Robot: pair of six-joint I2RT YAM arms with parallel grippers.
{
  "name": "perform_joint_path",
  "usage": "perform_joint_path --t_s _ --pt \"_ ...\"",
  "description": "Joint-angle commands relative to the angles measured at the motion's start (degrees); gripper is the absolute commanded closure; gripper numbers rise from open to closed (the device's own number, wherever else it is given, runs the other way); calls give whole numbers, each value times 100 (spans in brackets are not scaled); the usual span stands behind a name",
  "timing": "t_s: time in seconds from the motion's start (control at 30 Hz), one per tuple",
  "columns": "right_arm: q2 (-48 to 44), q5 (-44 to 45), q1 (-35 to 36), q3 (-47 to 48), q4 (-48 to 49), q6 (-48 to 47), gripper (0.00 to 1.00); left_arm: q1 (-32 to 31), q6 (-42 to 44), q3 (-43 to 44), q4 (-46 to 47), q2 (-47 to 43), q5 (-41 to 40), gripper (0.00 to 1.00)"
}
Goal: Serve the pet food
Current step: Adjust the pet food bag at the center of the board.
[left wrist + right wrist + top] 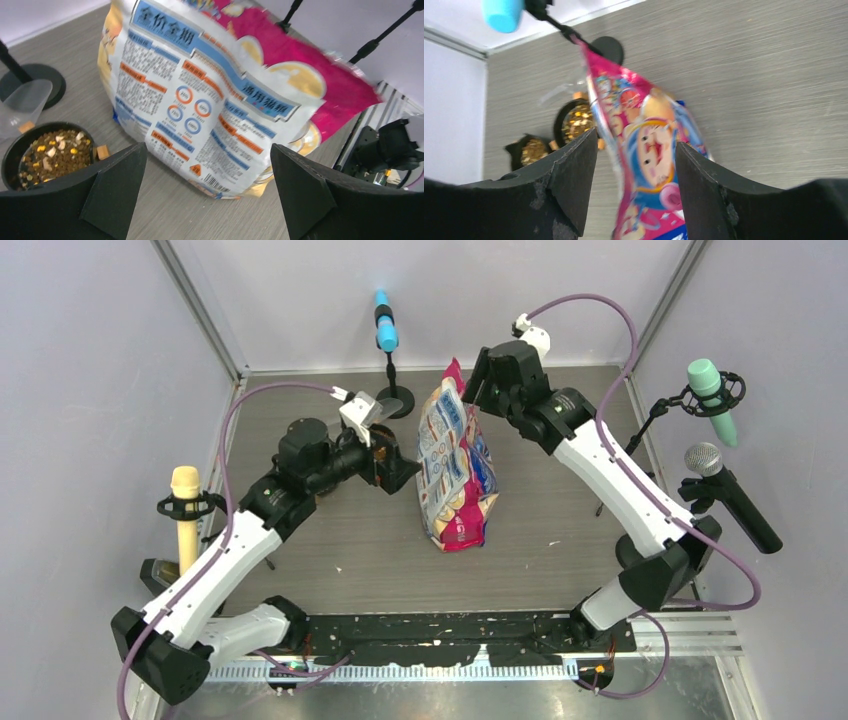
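Top external view: bag (455, 470), printed pink, white and blue, stands upright mid-table (560, 510) between the two arms. Left gripper (400, 472) is raised just left of the bag; right gripper (478, 390) is raised beside the bag's top corner. A clear scoop (385, 405) lies behind the left wrist.

Left wrist view: left gripper (206, 149) has its fingers (120, 185) spread wide, with nothing between them; the bag (210, 85) fills the space ahead. Kibble (52, 155), brown with tan and yellow bits, fills a black bowl (10, 155) at the lower left, beside the bag's base. The scoop (25, 102) lies just behind that bowl, with no kibble showing in it.

Right wrist view: right gripper (636, 139) has its fingers (574, 170) parted, and the bag's (649, 145) pinched top edge runs up between them (whether either finger touches it I cannot tell). Kibble (576, 122) shows in the bowl (558, 125) left of the bag, and more (534, 150) in a second dark container further left. A blue mic (501, 10) stands at the far edge
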Motion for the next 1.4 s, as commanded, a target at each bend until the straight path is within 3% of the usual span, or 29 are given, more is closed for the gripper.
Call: perform_joint_path --t_s 0.0,0.23,0.47,0.5,0.57,0.6,0.67,0.83,1.13,1.37 --pt "410 -191 -283 277 79 -939 34 -543 -82 489 -41 -56 -374 3" --pt "1067 -1629 -549 1035 -2 -1670 33 -1408 -329 753 -13 272 -1782 4" --pt "1106 -2211 -676 855 94 -1514 37 -1534 -487 883 102 389 -2039 4" --pt "1129 -2232 -680 877 39 -1506 42 -1560 -510 929 70 423 -2104 4" --pt "1156 -2151 -704 893 -103 -1351 61 -1702 -614 1050 -112 543 -2561 5" --pt "1114 -2052 -724 855 -143 -1274 78 -1788 -643 1136 -218 628 -2746 5" --pt "1051 -1856 -736 822 -170 -1075 92 -2019 -673 1349 -381 768 -2886 6" --pt "937 -1441 -733 734 -193 -867 95 -2498 -795 1808 -454 959 -3209 6" --pt "744 -1009 -665 594 -67 -1289 95 -2554 -1597 3176 -1375 2046 -3942 12" --pt "542 -1013 -628 301 286 -1586 95 -2562 -1869 4125 -2045 2919 -4120 28"
